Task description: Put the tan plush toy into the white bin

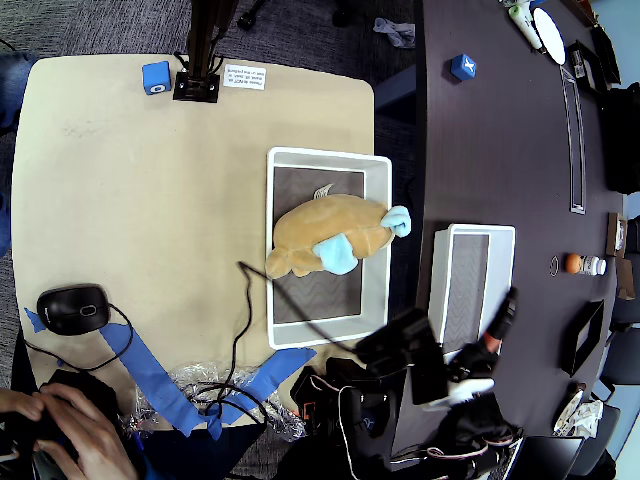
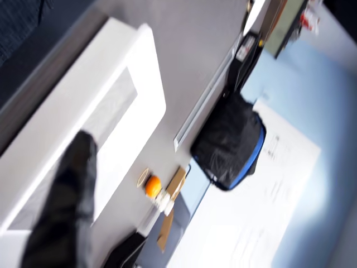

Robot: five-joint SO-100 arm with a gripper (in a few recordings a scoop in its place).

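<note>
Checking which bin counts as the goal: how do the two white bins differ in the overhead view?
The larger white bin sits on the tan table and holds the tan plush toy; the smaller white bin sits on the dark table with nothing visible inside. The larger one is wider, the smaller narrower. The pincer is near the smaller bin, away from the larger one. Both are white, rectangular, with greyish bottoms.

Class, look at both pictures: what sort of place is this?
Probably an office or meeting room used as a lab: a long dark conference table, grey carpet, and a computer mouse on the tan table.
</note>
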